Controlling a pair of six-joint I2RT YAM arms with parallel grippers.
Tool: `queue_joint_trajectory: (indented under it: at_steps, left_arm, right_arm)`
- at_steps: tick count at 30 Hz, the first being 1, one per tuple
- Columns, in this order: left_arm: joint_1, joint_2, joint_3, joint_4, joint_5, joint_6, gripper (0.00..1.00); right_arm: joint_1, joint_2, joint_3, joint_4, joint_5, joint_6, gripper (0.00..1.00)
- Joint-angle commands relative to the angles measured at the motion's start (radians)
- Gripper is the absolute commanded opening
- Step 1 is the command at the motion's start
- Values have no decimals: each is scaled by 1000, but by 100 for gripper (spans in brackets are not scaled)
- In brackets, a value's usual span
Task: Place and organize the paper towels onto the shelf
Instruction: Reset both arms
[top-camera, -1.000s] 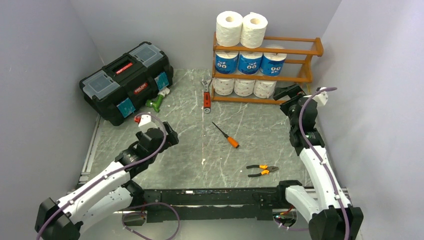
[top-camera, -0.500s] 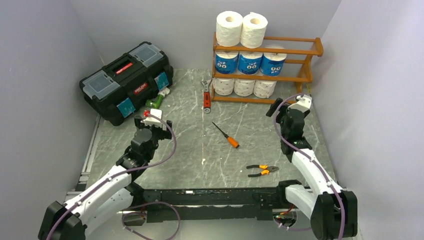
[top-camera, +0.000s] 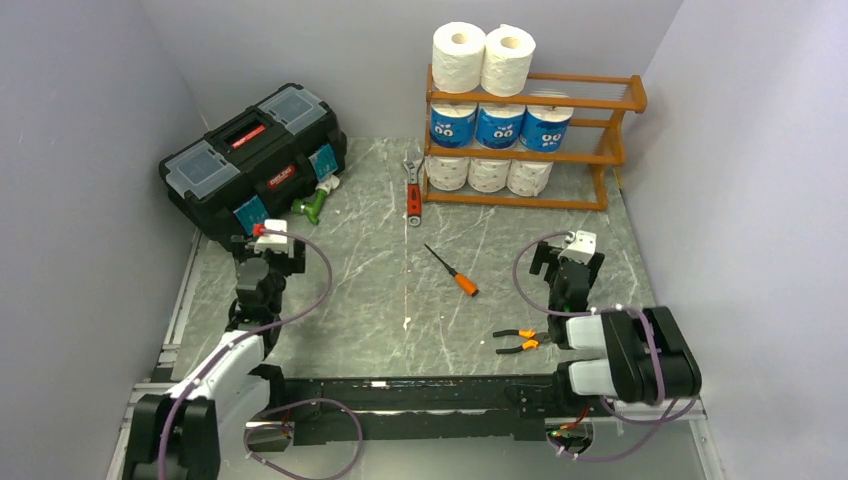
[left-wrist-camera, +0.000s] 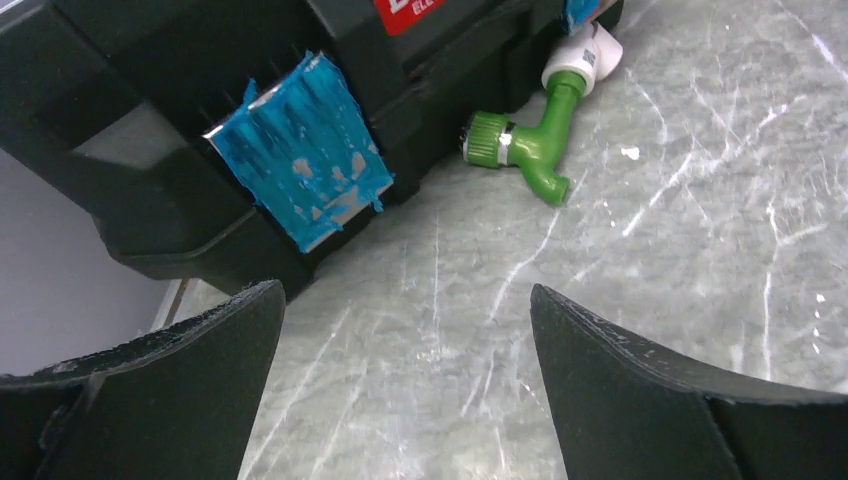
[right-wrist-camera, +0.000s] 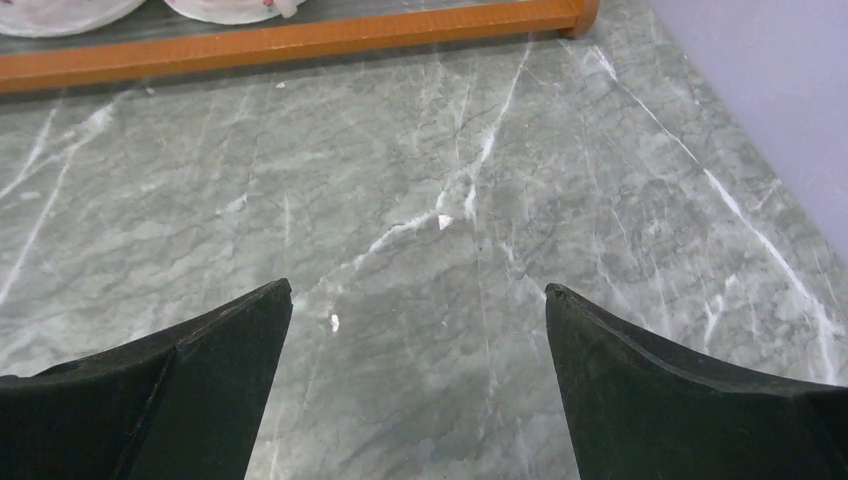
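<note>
Veined grey marble tabletop (top-camera: 400, 290) lay beneath. Ahead of the left tool (left-wrist-camera: 405, 300), spread open and empty, sat a boxy black plastic toolbox (left-wrist-camera: 180, 60), partly cropped. Beyond the open right tool (right-wrist-camera: 418, 295), cylindrical paper towels (top-camera: 497, 125) lined the slatted wooden shelf (top-camera: 600, 103).

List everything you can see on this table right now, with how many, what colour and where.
white paper towels: five, white, two on top of the shelf, three on its bottom tier
blue paper towels: three, blue, middle tier
shelf: one, orange-brown, back right
toolbox: one, black, back left
tap fitting: one, green, beside the toolbox
wrench: one, red handle, left of the shelf
screwdriver: one, orange handle, centre
pliers: one, orange-black handles, front right
table: one, grey marbled
left gripper: one, black, open, empty, near the toolbox
right gripper: one, black, open, empty, facing the shelf
</note>
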Motion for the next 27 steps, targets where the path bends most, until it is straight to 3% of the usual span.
queue_joint_trajectory:
  at_steps: [1, 3, 5, 11, 15, 27]
  left_arm:
    - [103, 81, -19, 253, 264, -6, 99]
    - [113, 141, -23, 316, 271, -13, 99]
    - [124, 212, -22, 384, 284, -24, 99]
    - [127, 425, -50, 585, 417, 20, 99]
    - [161, 453, 23, 488, 148, -120, 99]
    - [137, 462, 34, 486, 106, -101, 99]
  right_arm:
    - [-1, 135, 0, 372, -24, -52, 100]
    - [-1, 200, 52, 338, -3, -78, 100]
    - [-31, 183, 136, 153, -38, -12, 100]
    - [-66, 183, 133, 155, -24, 22, 100]
    - [-66, 181, 137, 149, -16, 16, 100]
    - [-65, 182, 135, 152, -14, 16, 100]
